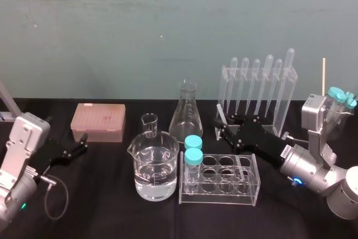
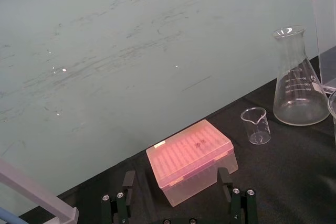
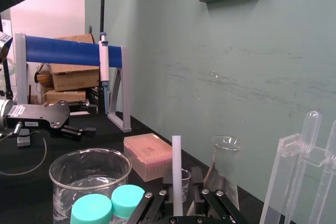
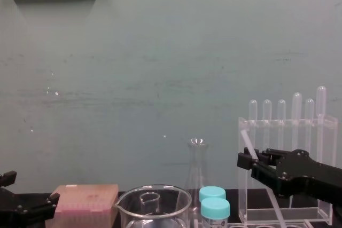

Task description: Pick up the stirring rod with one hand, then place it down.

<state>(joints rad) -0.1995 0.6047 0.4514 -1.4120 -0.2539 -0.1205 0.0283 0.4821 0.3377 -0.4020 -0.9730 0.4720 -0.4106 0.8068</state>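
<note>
The stirring rod (image 3: 177, 171) is a thin whitish stick standing upright between the fingers of my right gripper (image 3: 178, 195). In the chest view the rod (image 4: 247, 141) leans in front of the clear pipette rack (image 4: 283, 126), its lower part slanting down into the tube rack. The right gripper (image 4: 247, 159) reaches in from the right at mid-height of the pipette rack. Its jaws stand slightly apart, with a narrow gap beside the rod. In the head view the right gripper (image 1: 219, 127) sits in front of the pipette rack. My left gripper (image 1: 78, 145) rests open at the far left.
A large beaker (image 1: 155, 166) of water, a small beaker (image 1: 149, 122) and a conical flask (image 1: 187, 113) stand mid-table. In front lies a clear tube rack (image 1: 246, 186) with two teal-capped vials (image 1: 193, 149). A pink tip box (image 1: 98, 121) sits by the left gripper (image 2: 176, 182).
</note>
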